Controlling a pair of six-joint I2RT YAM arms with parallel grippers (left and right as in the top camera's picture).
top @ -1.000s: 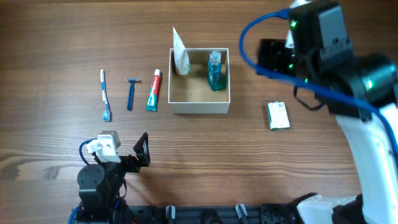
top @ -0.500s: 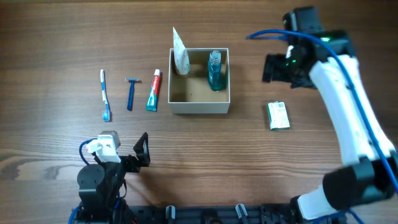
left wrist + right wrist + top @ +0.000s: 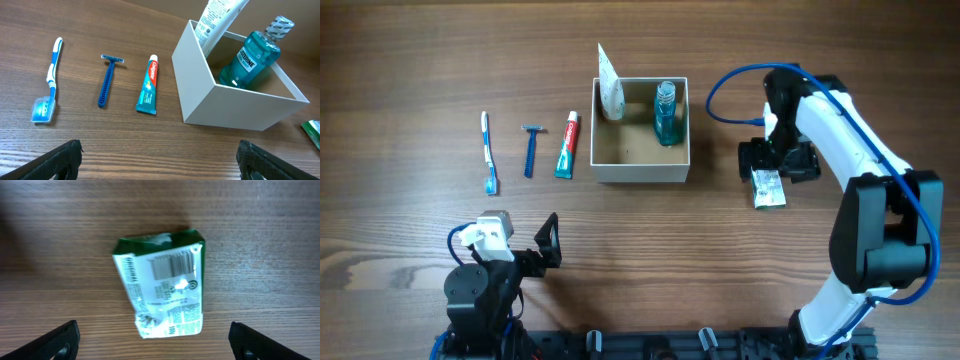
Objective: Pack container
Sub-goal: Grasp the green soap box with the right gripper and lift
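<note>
Plainly, the right tool (image 3: 778,160) hung spread wide over the green-and-white packet (image 3: 768,187), right of centre on the surface (image 3: 420,60), gripping nothing. The container (image 3: 640,172) sat upper centre, apart from it. Fetching the packet seemed the step in hand; next, lower and close across it. The left tool (image 3: 548,243) rested spread, lower left.

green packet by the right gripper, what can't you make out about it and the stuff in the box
- Overhead: the right gripper covers the far end of the green packet.
- Right wrist: the packet's small print is too blurred to read.
- Left wrist: the top edge cuts off the white tube; the near wall of the container hides the base of the mouthwash bottle.
</note>
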